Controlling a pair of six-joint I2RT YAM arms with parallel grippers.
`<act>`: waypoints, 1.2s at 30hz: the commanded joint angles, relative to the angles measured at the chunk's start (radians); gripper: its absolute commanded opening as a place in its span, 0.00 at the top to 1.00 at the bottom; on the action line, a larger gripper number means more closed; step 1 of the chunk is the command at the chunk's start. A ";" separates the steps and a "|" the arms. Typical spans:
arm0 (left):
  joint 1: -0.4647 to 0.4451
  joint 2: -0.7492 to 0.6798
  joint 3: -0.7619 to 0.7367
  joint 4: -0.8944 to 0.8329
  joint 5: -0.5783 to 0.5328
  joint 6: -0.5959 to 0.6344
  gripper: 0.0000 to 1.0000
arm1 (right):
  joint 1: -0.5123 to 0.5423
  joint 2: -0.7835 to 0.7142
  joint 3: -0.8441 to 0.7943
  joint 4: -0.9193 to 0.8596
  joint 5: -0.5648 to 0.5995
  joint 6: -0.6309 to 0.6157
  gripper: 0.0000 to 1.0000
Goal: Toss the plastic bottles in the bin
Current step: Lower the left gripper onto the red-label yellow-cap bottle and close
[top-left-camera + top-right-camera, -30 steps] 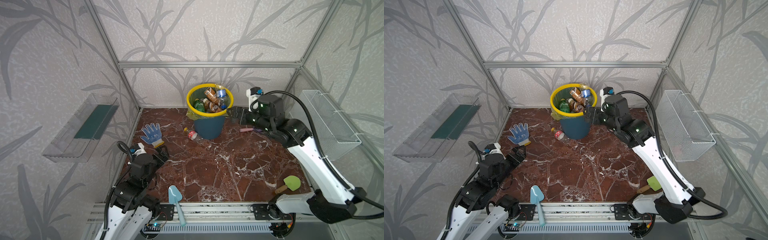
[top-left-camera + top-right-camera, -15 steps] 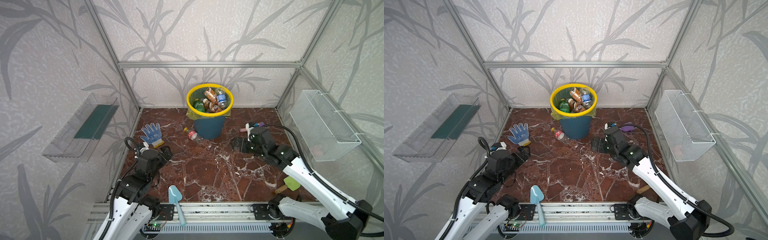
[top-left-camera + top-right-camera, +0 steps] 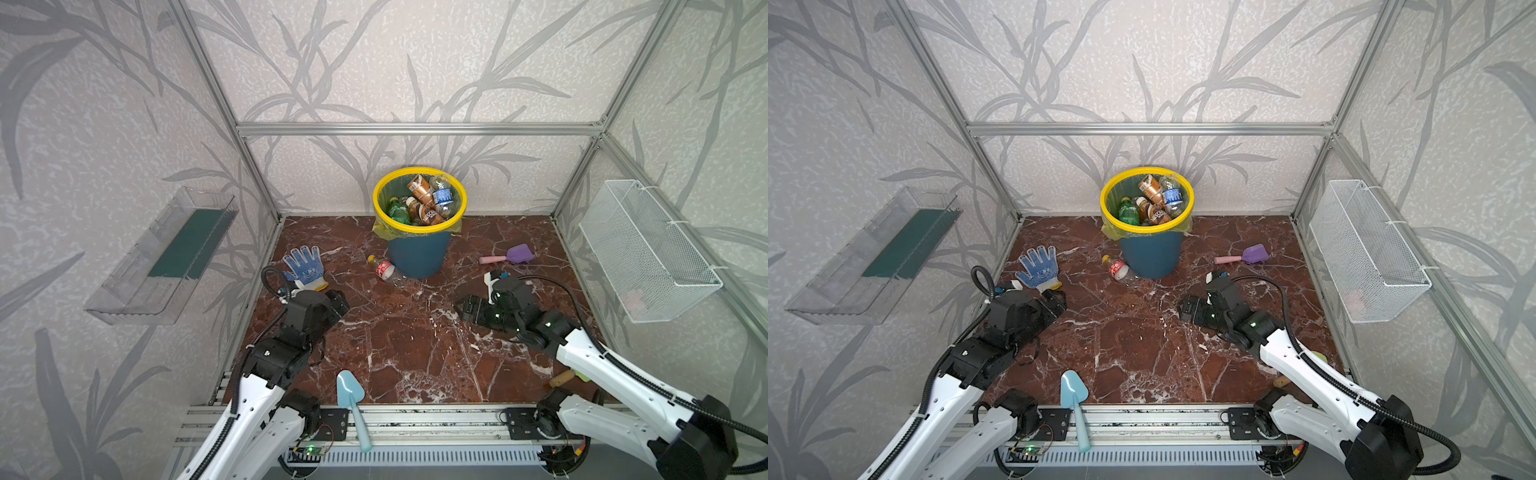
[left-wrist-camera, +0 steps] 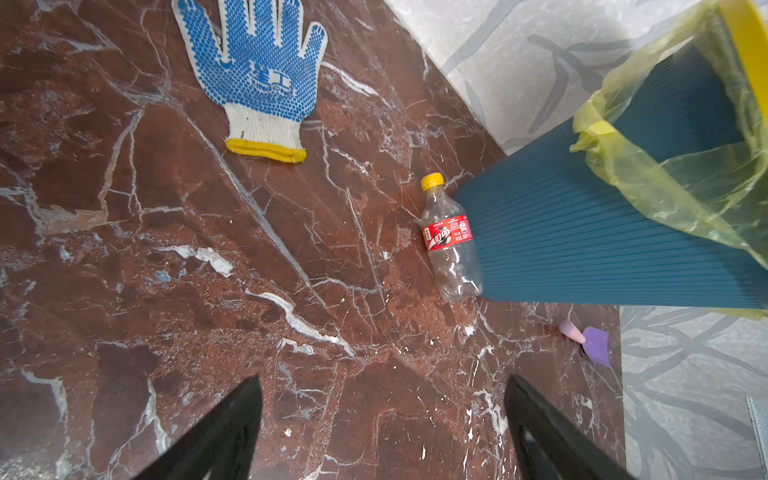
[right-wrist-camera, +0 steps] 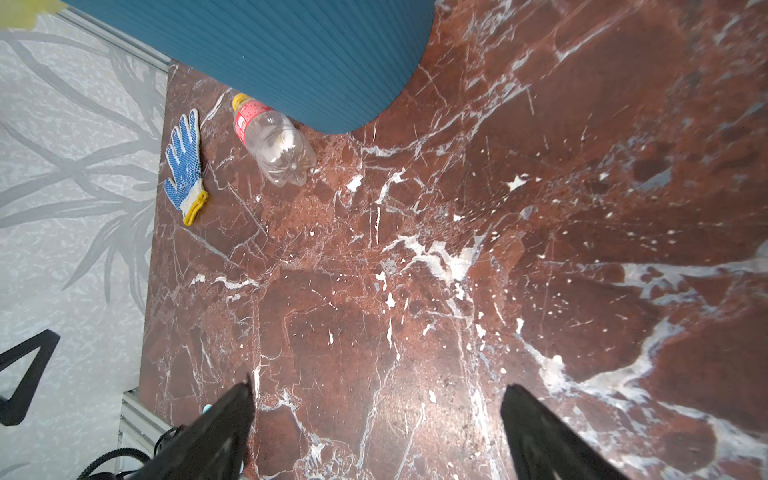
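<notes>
Logged one bottle at frame centre, lying against bin wall, not yet binned | noted left gripper, right gripper jaws wide, empty, low to reach it.

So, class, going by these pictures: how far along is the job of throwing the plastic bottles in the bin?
Mostly done: a heap of bottles already lies inside the bin. In hand: nothing. The left gripper and right gripper are both open and empty above the floor. Left: one red-labelled bottle, lying on its side right by the bin's base, has not yet been picked up.
</notes>
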 commanded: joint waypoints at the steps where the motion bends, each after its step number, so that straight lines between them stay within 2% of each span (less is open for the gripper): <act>1: 0.006 0.041 -0.009 0.047 0.029 -0.040 0.10 | 0.017 -0.008 -0.040 0.070 -0.025 0.053 0.09; 12: 0.004 0.303 0.016 0.224 0.162 -0.098 0.10 | 0.044 0.002 -0.094 0.103 -0.034 0.092 0.11; 17: 0.002 0.449 0.031 0.366 0.187 -0.156 0.10 | 0.046 -0.021 -0.098 0.082 -0.023 0.092 0.12; 27: -0.003 0.700 0.135 0.510 0.216 -0.249 0.08 | 0.045 -0.082 -0.084 0.001 0.001 0.079 0.12; 36: -0.005 0.860 0.207 0.583 0.237 -0.249 0.07 | 0.045 -0.163 -0.073 -0.099 0.041 0.071 0.12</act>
